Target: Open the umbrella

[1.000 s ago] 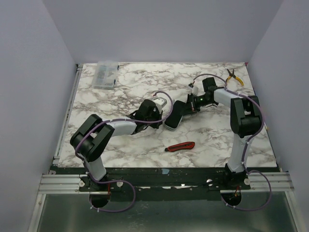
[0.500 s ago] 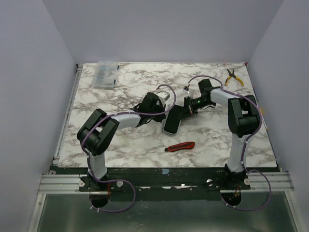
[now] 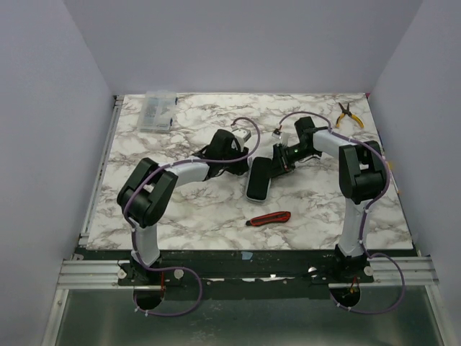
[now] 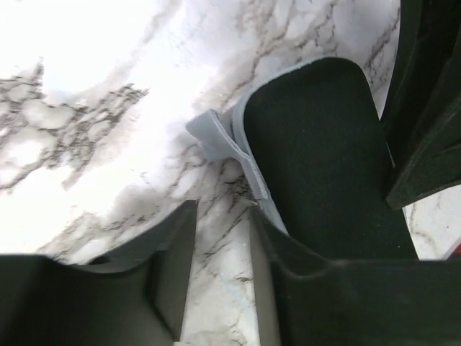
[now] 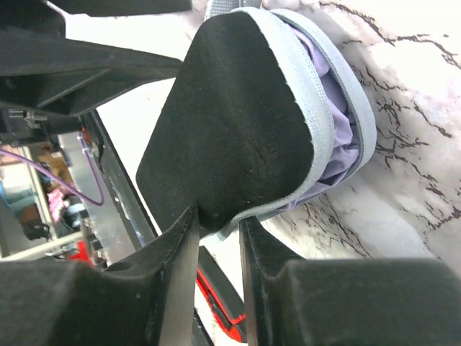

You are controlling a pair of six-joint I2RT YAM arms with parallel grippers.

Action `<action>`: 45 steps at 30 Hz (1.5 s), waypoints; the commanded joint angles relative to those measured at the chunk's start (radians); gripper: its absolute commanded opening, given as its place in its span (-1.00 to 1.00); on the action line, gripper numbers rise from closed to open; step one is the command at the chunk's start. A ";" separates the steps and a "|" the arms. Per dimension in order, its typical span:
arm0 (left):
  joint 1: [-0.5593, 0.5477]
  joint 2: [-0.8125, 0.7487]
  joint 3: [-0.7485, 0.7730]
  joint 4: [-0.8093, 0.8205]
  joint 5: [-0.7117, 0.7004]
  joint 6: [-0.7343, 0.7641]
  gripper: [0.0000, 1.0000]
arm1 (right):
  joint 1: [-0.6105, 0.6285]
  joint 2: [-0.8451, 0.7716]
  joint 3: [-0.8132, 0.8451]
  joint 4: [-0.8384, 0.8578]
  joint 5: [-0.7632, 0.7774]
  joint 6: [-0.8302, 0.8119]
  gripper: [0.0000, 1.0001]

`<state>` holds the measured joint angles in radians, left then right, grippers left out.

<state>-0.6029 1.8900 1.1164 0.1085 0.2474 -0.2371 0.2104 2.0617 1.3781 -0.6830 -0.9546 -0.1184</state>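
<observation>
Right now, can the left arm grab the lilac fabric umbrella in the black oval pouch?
Probably not: the umbrella shows only through a narrow gap in the pouch.

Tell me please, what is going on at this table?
Two robot arms are working on a black oval fabric pouch with a grey rim, lying on the marble table. The right gripper is open at the pouch's edge, holding nothing, and the pale lilac umbrella fabric shows inside. The left gripper is open beside the pouch's rim, gripping nothing. The umbrella is not out of the pouch yet.
</observation>
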 commanded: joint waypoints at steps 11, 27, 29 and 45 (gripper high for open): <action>0.068 -0.297 -0.171 0.046 0.048 0.134 0.65 | 0.004 -0.051 0.059 -0.117 -0.109 0.016 0.06; 0.092 -0.485 -0.273 0.008 0.116 0.211 0.74 | 0.140 -0.025 0.111 0.176 -0.149 0.289 0.16; 0.118 -0.500 -0.284 0.000 0.135 0.177 0.74 | 0.165 -0.004 0.139 0.204 -0.121 0.313 0.17; 0.251 -0.594 -0.327 -0.154 0.225 0.263 0.75 | 0.219 -0.033 0.265 0.131 0.092 0.171 1.00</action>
<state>-0.3710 1.3354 0.8017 -0.0029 0.4023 -0.0269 0.4305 2.1067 1.6081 -0.4980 -0.8921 0.1429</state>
